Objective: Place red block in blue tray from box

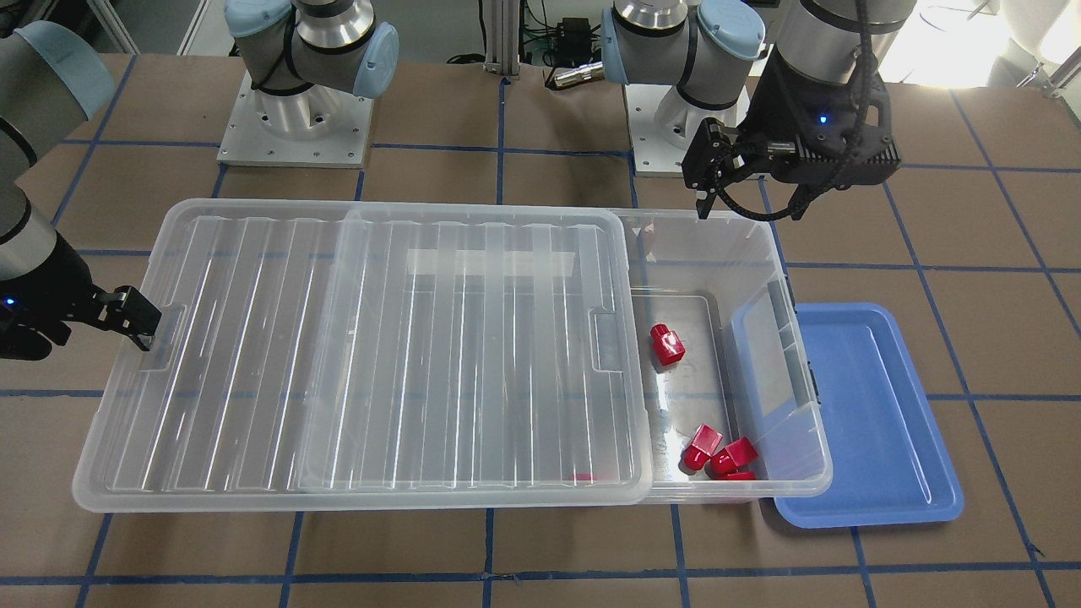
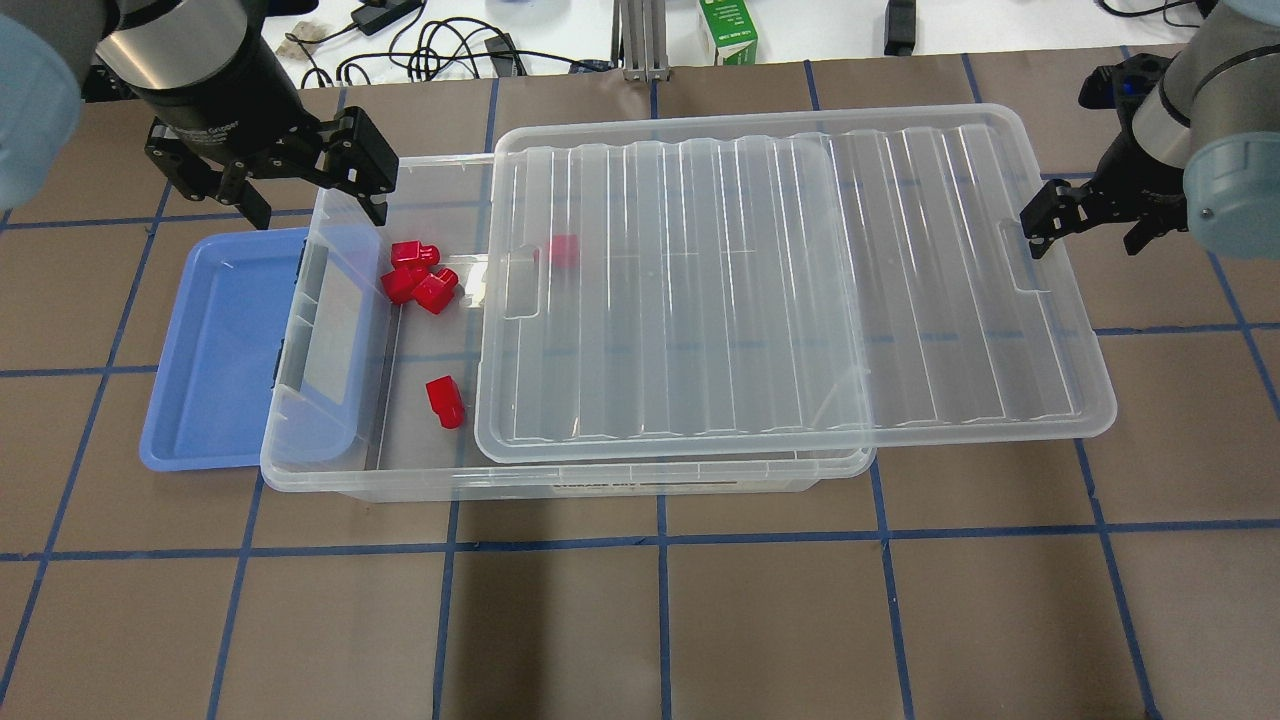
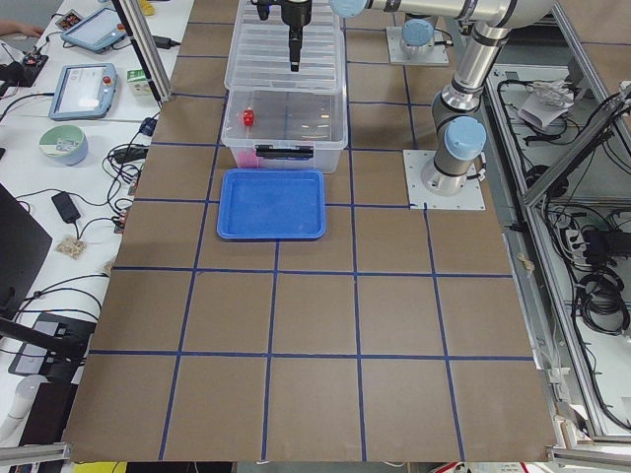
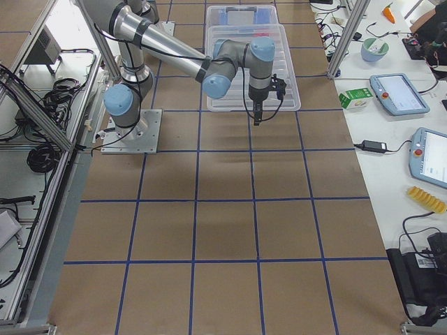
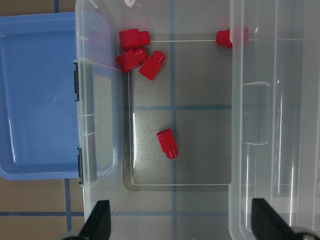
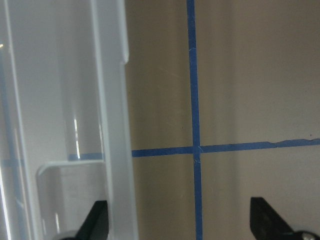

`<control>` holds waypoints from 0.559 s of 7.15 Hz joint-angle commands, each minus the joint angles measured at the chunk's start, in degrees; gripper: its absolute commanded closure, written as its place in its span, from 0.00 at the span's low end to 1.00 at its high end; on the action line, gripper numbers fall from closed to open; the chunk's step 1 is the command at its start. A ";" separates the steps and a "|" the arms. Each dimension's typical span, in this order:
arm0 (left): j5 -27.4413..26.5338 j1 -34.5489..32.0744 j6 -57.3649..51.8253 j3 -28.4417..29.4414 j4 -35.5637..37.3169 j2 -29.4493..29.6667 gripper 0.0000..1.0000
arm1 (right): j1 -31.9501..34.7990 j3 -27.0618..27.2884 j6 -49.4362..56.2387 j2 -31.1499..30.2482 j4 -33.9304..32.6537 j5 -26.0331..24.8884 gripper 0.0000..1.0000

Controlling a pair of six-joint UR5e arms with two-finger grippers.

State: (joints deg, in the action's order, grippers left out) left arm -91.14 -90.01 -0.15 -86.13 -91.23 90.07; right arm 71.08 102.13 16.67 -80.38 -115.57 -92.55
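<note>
Ribbed lid [image 1: 380, 355] overlaps clear box [image 1: 701, 245] holding red block [image 1: 667, 344].

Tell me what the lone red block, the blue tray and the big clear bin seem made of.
Small glossy red block: likely hard plastic, bright highlights on its faces. Shallow blue rectangular tray: probably moulded plastic, smooth, soft sheen along the rim. Large clear bin: transparent plastic, table tape shows through.

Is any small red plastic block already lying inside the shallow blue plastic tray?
No, the shallow blue plastic tray holds nothing; the red blocks all lie inside the clear plastic bin.
</note>
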 commanded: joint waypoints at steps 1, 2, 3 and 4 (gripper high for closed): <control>0.00 0.18 -0.12 0.00 0.00 -0.07 0.00 | 0.11 -0.61 0.03 -0.47 0.35 0.01 0.00; 0.09 0.36 -0.21 0.00 0.00 -0.07 0.00 | 0.20 -0.87 -0.06 -1.52 1.31 0.09 0.00; 0.09 0.27 -0.21 0.00 0.00 0.02 0.00 | 0.46 -2.01 -0.41 -4.05 4.62 0.09 0.00; 0.09 0.27 -0.21 0.00 0.00 0.02 0.00 | 0.81 -5.15 -0.93 -6.52 11.01 0.18 0.00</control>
State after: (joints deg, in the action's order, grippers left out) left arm -91.07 -89.75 -0.34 -86.13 -91.23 90.04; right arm 71.52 99.80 16.26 -84.05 -110.62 -92.45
